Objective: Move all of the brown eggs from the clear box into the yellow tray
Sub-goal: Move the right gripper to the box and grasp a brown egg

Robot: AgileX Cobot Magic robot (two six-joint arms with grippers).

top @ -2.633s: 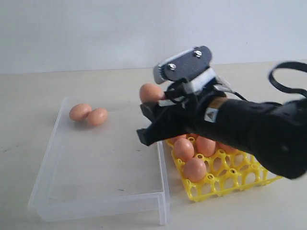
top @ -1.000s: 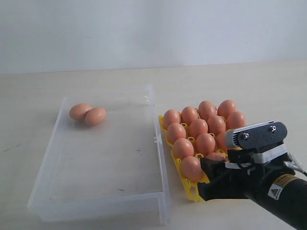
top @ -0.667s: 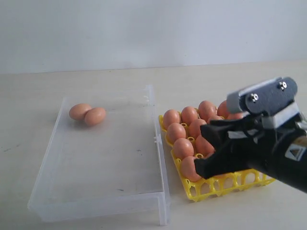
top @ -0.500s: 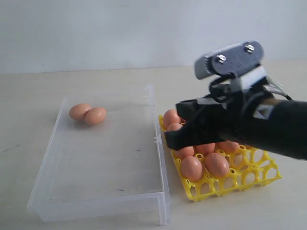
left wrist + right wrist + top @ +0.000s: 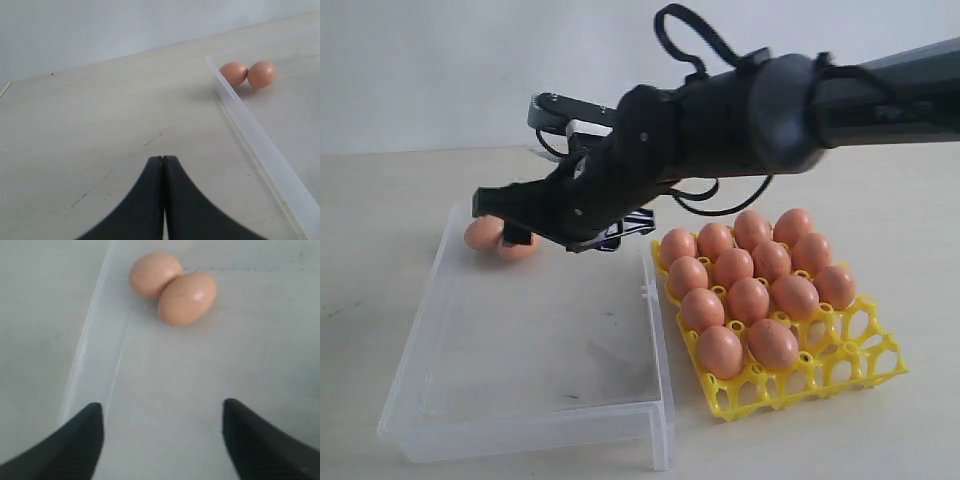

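Observation:
Two brown eggs (image 5: 478, 235) lie touching in the far left corner of the clear box (image 5: 520, 430). My right gripper (image 5: 500, 220) has reached across the box and hovers just over them, open and empty. In the right wrist view the two eggs (image 5: 187, 297) lie ahead of the open right gripper (image 5: 161, 407), by the box wall (image 5: 95, 330). The yellow tray (image 5: 800, 385) to the right of the box holds several brown eggs (image 5: 750, 298). My left gripper (image 5: 163, 159) is shut over bare table outside the box wall (image 5: 260, 145), with the same eggs (image 5: 234, 73) beyond it.
The pale table (image 5: 380, 200) surrounds the box and tray, with a white wall behind. The right arm (image 5: 770, 110) spans the scene above the tray and the box's far edge. The box floor (image 5: 540, 340) holds nothing but the two eggs.
My right arm has swung from over the tray leftwards across the box to the two eggs. Its jaws stand open and empty, and the tray's front row holds one more egg.

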